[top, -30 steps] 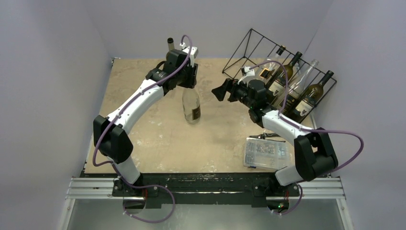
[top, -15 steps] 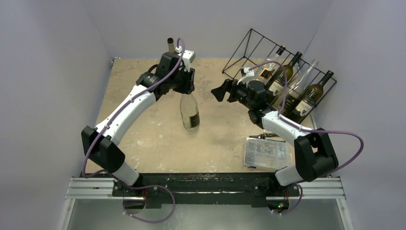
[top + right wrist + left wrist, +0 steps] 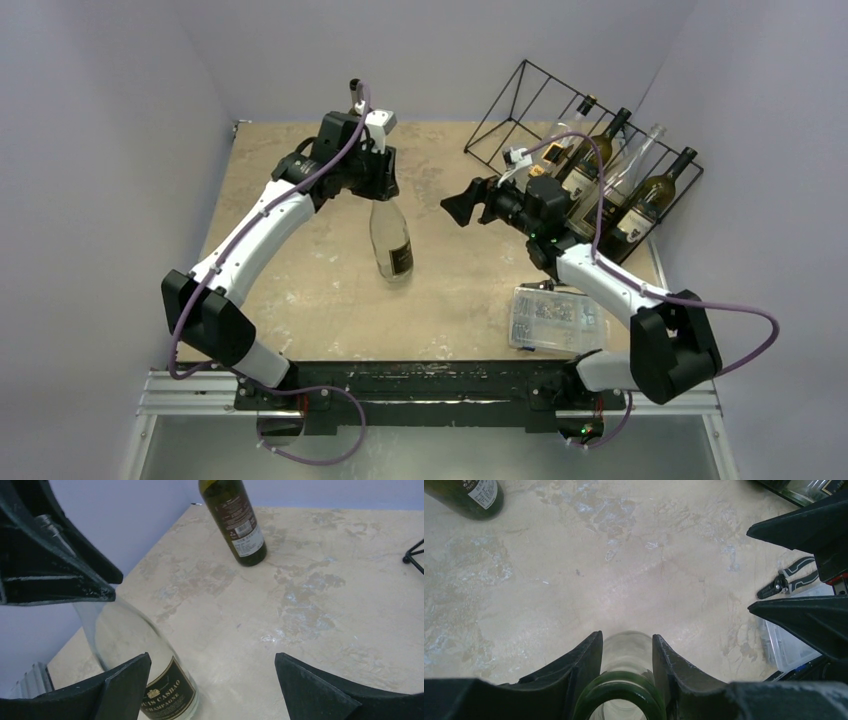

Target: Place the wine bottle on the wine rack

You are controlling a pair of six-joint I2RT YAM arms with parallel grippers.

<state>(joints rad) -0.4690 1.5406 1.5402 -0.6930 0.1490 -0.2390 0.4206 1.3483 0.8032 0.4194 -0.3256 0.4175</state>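
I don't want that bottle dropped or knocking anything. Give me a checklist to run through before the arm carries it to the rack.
1. Left gripper shut on the neck of the clear bottle: ok.
2. Bottle lifted off the table: cannot tell; it leans, and no view shows a gap under its base.
3. Right gripper open and apart from the bottle: ok.
4. Free slot in the wine rack: ok; four bottles fill its right side and the left end looks bare.
5. Path to the rack: not ok; the right gripper sits roughly between bottle and rack.
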